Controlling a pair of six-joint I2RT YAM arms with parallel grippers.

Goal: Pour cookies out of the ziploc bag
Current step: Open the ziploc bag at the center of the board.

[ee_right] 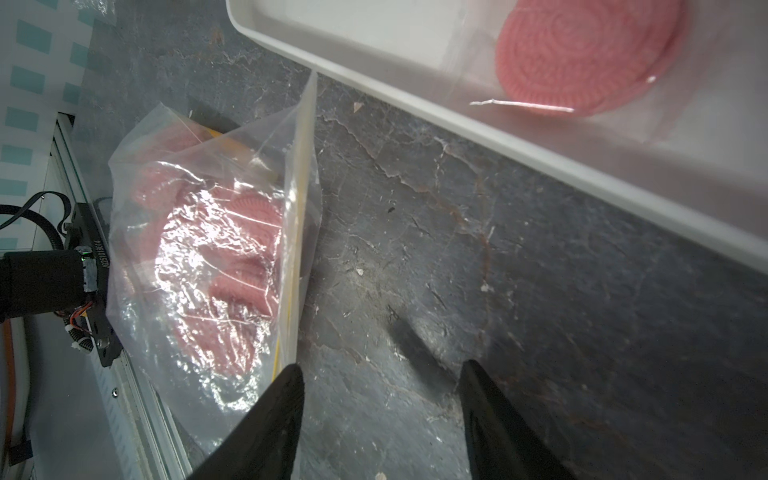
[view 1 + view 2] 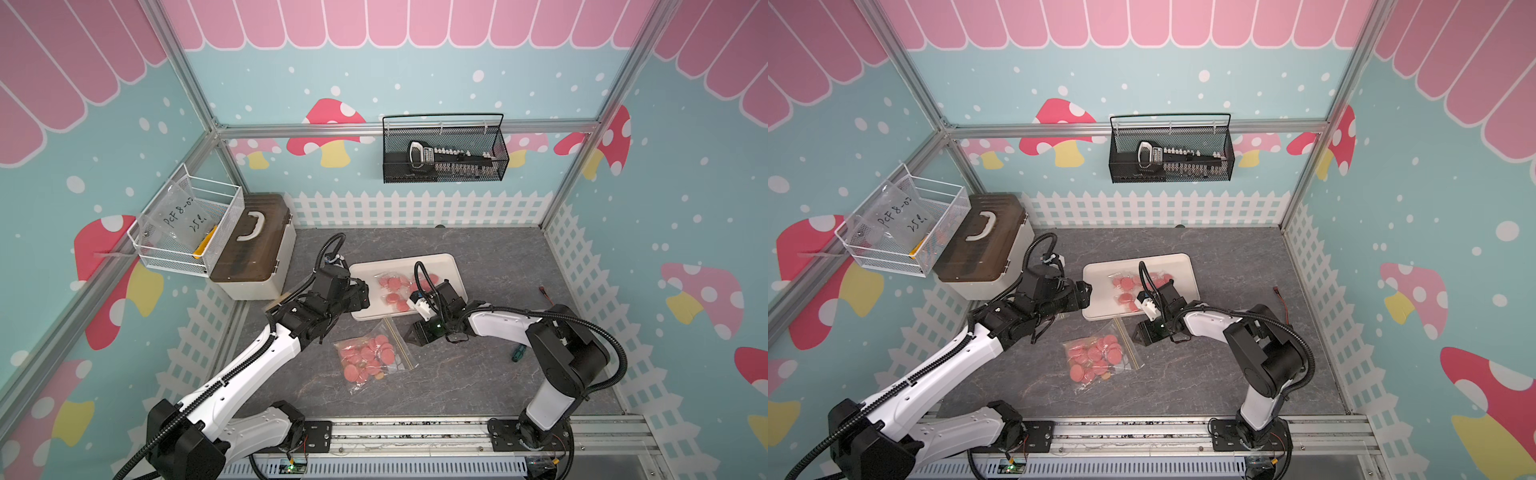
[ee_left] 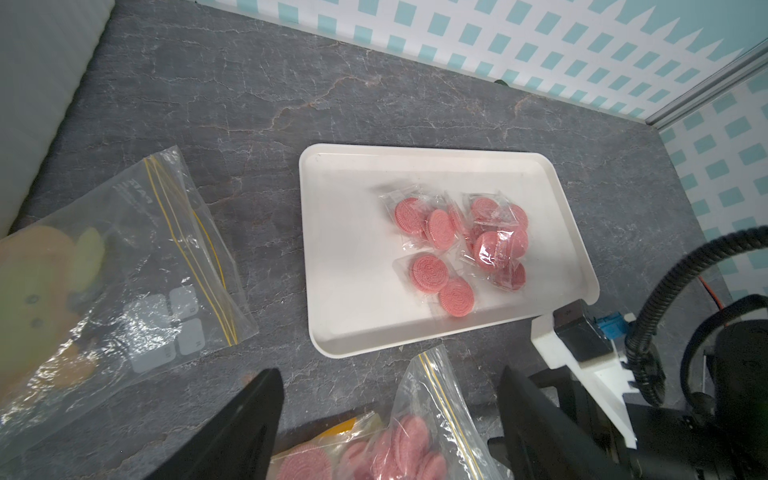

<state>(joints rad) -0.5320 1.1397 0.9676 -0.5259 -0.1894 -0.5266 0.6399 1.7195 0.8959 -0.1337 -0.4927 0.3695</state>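
Cookies (image 2: 368, 359) fill ziploc bag (image 2: 401, 349); several lie in white tray (image 2: 440, 266).

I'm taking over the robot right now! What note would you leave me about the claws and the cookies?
Left claw: open, empty, up above the table near one end of the white tray.
Right claw: open, empty, low beside the zip edge of the ziploc bag; I cannot tell if it touches the bag.
Bag: lying flat on the table next to the tray, with most cookies in the bag.
Done: a handful of wrapped pink cookies on the tray.
Left to do: grip the bag, lift it, and tip the rest onto the tray.
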